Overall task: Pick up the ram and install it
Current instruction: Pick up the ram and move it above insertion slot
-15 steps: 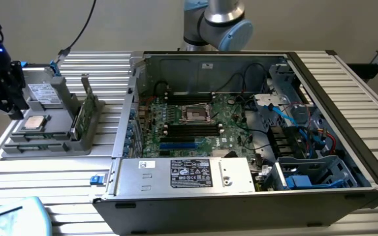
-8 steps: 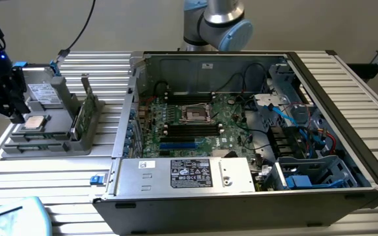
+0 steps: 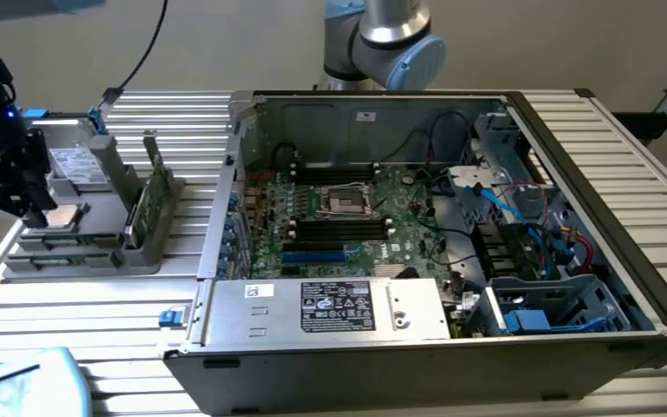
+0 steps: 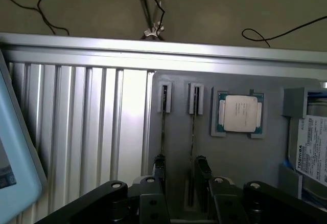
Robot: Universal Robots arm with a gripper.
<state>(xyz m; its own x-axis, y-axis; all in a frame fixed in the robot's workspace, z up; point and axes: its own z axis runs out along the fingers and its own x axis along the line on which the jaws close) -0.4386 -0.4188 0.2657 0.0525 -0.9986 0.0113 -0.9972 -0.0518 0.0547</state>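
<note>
Two ram sticks stand on edge in a grey fixture at the exterior view's left. Both sticks sit low, side by side. In the wrist view they show edge-on as thin dark lines running from grey end clips. My gripper is open, with its black fingers apart and nothing between them. In the exterior view the gripper hangs over the fixture's far-left part, apart from the sticks. The motherboard's long black slots lie inside the open computer case.
A square silver processor and a hard drive also sit on the fixture. A light-blue object lies at the table's near-left corner. The power supply, cables and drive cages crowd the case. The table is ribbed aluminium.
</note>
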